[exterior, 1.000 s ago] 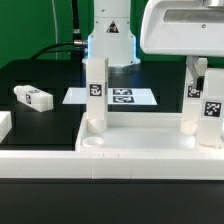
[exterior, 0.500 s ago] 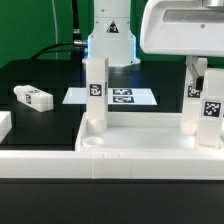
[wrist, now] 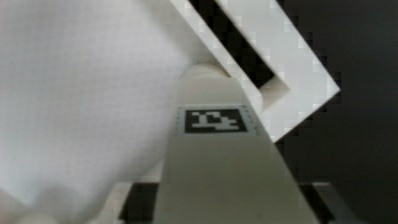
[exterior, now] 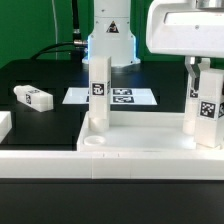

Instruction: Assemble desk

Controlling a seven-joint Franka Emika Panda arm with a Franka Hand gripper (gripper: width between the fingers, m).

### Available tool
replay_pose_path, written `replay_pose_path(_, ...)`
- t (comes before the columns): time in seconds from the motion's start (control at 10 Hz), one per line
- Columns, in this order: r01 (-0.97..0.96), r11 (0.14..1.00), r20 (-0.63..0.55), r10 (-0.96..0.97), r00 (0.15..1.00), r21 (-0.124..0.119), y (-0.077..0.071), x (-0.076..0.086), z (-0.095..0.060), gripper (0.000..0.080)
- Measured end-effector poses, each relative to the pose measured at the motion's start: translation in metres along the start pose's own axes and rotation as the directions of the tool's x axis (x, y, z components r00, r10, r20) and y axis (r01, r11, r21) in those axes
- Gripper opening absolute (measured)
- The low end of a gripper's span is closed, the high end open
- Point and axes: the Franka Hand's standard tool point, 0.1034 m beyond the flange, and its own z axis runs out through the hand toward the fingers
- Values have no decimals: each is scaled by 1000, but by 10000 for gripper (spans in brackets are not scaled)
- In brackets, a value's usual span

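The desk's white rimmed tabletop (exterior: 140, 160) lies at the front of the exterior view. One tagged leg (exterior: 96, 95) stands upright in its back left corner. A second tagged leg (exterior: 205, 105) stands upright at the front right corner, with my gripper (exterior: 203, 66) shut on its upper part from above. In the wrist view this leg (wrist: 217, 125) runs down from between my dark fingers (wrist: 146, 205) to the tabletop's corner (wrist: 267, 70). My gripper (wrist: 228, 208) has its jaws against the leg's two sides. The leg's foot is hidden behind the leg itself.
A loose tagged leg (exterior: 32, 97) lies on the black table at the exterior view's left, and another white part (exterior: 3, 125) shows at the left edge. The marker board (exterior: 122, 97) lies behind the tabletop. The arm's white base (exterior: 108, 40) stands at the back.
My gripper has turned in place and the held leg has turned with it, so its tagged faces sit at a new angle.
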Motion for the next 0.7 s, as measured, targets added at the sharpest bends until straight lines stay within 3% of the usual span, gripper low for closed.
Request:
replay_pose_path(0.5, -341, 940, 10, 341, 940, 11, 2, 0, 0, 291)
replay_pose_path(0.7, -532, 847, 14, 532, 847, 3, 2, 0, 1, 291)
